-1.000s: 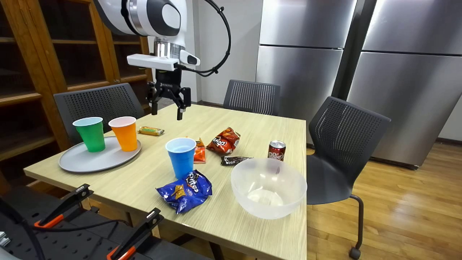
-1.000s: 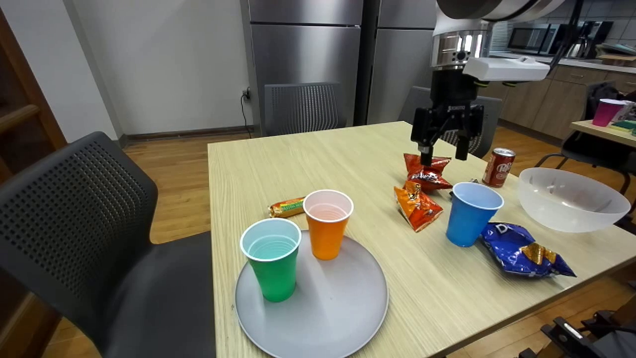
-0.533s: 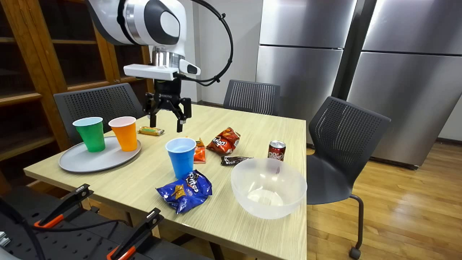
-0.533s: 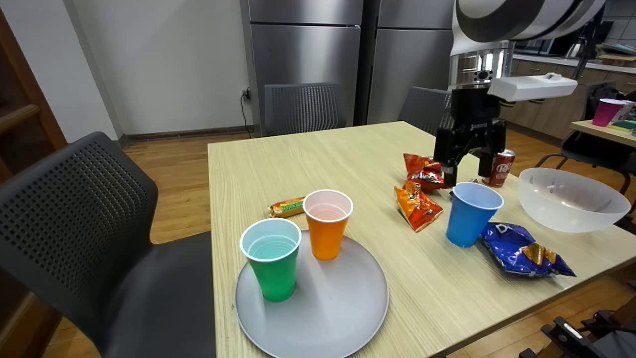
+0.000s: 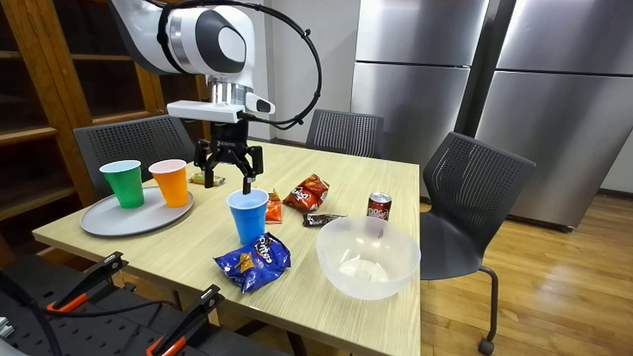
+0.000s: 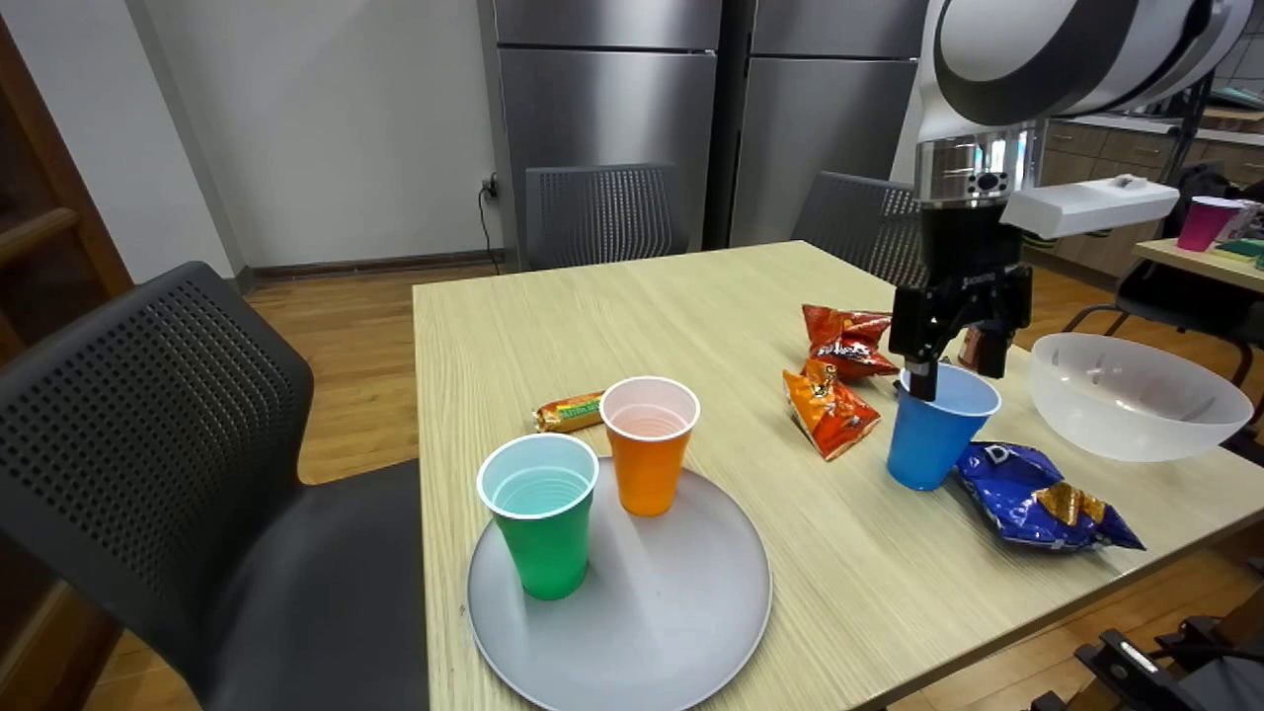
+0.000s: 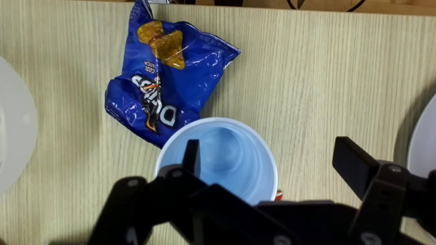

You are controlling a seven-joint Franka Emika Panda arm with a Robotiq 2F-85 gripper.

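In the wrist view the frosted bowl (image 7: 22,119) is cut off by the left edge and the gray plate (image 7: 424,139) by the right. The gripper (image 7: 267,151) runs blurred off the bottom, covering part of the blue cup (image 7: 236,158); whether it dips inside is hard to say. In an exterior view the soda can (image 5: 379,205) hides its base behind the bowl. In both exterior views the top edge cuts off the arm (image 5: 212,42).

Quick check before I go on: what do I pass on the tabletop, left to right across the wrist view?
Translucent white bowl → blue Cool Ranch Doritos bag → blue plastic cup → gray plate.
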